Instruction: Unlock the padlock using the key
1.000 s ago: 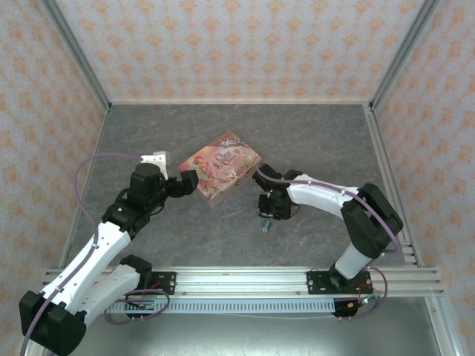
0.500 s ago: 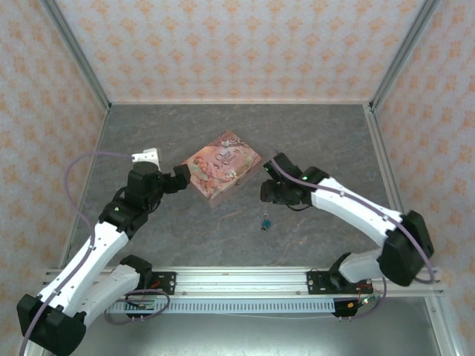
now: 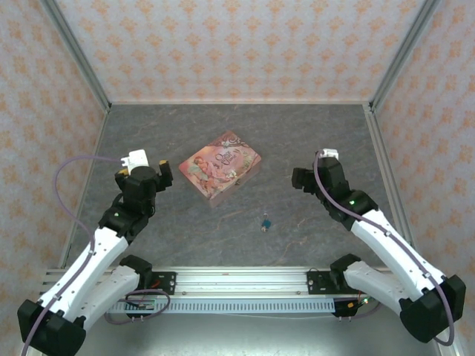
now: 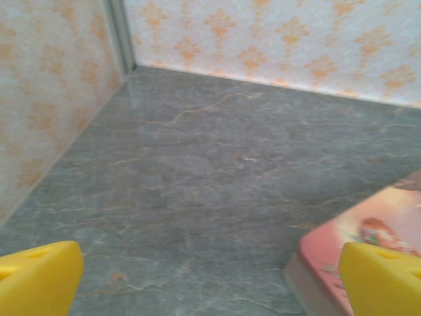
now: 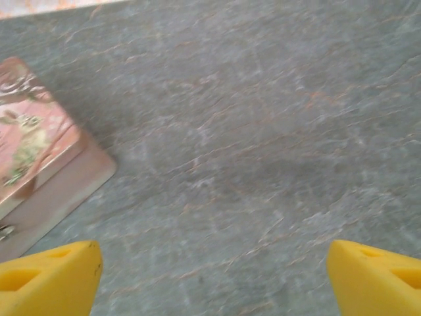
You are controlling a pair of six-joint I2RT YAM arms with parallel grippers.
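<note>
The padlock point(image 3: 264, 222), a tiny blue-and-dark piece, lies alone on the grey table between the two arms; I cannot make out the key at this size. My left gripper point(image 3: 161, 173) stands open to the left of the pink tin box point(image 3: 220, 165). In the left wrist view its yellow fingertips point(image 4: 39, 276) are wide apart over bare table, with the box corner point(image 4: 342, 247) at the right. My right gripper point(image 3: 300, 179) is open, off to the right of the box and beyond the padlock. Nothing sits between its yellow fingertips point(image 5: 49, 276), and the box point(image 5: 33, 164) shows at the left.
Patterned walls enclose the table on three sides, with metal posts point(image 3: 74, 55) at the back corners. A rail point(image 3: 237, 280) runs along the near edge by both arm bases. The floor point(image 3: 245, 122) behind the box is grey stone-look.
The right gripper opened, left the padlock on the table and pulled back to the right. The left arm drew back from the box's left corner.
</note>
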